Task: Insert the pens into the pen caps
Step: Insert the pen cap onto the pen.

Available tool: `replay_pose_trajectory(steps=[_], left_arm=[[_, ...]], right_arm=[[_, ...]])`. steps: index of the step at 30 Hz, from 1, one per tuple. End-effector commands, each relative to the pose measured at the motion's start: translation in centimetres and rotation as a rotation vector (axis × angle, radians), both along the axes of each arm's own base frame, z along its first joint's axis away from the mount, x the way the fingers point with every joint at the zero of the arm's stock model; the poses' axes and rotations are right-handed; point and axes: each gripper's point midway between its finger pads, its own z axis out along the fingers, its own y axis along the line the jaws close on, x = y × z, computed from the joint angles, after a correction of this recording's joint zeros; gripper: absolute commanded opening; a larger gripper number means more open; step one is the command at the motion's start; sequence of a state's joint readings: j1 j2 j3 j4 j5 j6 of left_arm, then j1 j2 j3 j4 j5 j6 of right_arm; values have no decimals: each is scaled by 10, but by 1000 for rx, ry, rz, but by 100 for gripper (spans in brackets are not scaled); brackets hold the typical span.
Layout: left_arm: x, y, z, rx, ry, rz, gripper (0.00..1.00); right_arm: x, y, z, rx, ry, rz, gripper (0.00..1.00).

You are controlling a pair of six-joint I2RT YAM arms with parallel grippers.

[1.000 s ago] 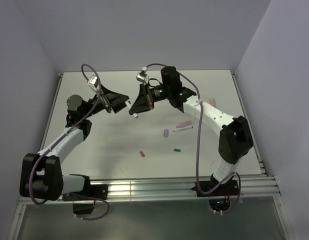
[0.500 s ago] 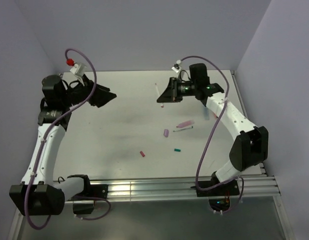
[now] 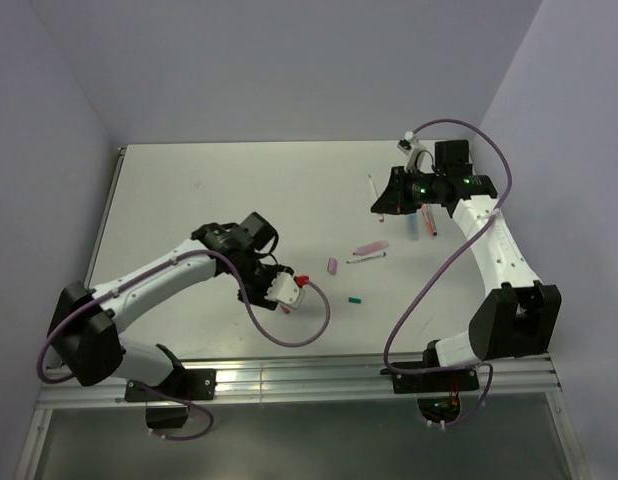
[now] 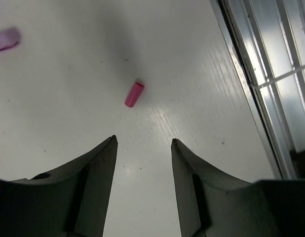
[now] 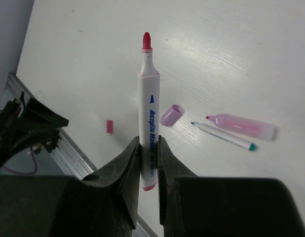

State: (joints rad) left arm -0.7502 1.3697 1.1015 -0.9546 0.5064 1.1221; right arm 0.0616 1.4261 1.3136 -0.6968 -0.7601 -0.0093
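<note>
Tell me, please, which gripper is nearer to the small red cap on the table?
Left. The left gripper hangs open close by the red cap, not touching; the right gripper is far off toward the back right, clamping a white pen.

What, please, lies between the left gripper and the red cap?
Nothing: only bare table separates the left gripper from the red cap, in the left wrist view.
</note>
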Motion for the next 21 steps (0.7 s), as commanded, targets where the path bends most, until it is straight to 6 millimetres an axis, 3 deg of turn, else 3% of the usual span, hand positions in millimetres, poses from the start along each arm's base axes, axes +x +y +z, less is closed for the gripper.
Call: replay_pose_trajectory(steps=[1,5,9,21], left_arm=[[7,-5,-13,86,-125,-240,54],[8,-22,-32,111,-83,-308,52],[3,-24,-60,157,-98,-349,48],[12,-41,-84,157,-135,-359,45]], right_arm=[[-15,-12,12,-27,-69,18,0],[-24,-13,10,-42,-74,34,0],[-30,-15,6,-61,-60,63,0],[-28,-13,5,-52,-50,87,0]])
